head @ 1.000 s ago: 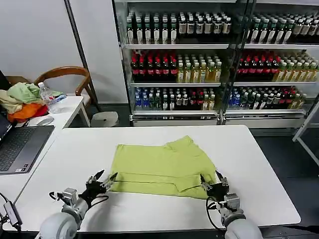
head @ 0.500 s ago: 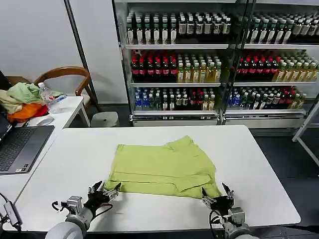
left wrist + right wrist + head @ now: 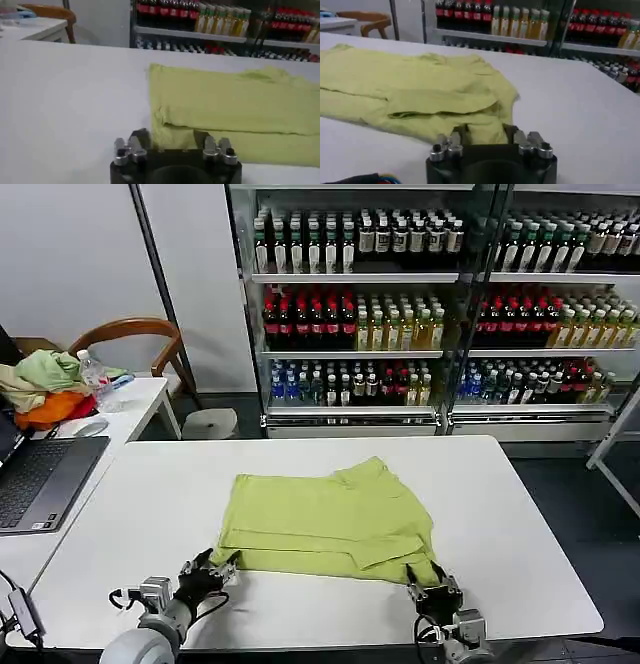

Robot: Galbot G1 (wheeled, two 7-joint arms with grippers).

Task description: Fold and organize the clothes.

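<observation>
The clothes, a lime-green T-shirt, lie partly folded in the middle of the white table, with a sleeve flap turned in at the near right. My left gripper sits low at the shirt's near left corner. In the left wrist view the same gripper is open, its fingers on either side of the hem of the T-shirt. My right gripper is at the near right corner. In the right wrist view it is open too, with the corner of the T-shirt between its fingers.
To the left are a laptop, a heap of pale-green, beige and orange garments and a water bottle on a side table, with a wooden chair behind them. Shelves of bottled drinks stand beyond the table's far edge.
Both grippers have drawn back toward the table's near edge and dropped lower, settling at the shirt's near corners. The shirt lies as before.
</observation>
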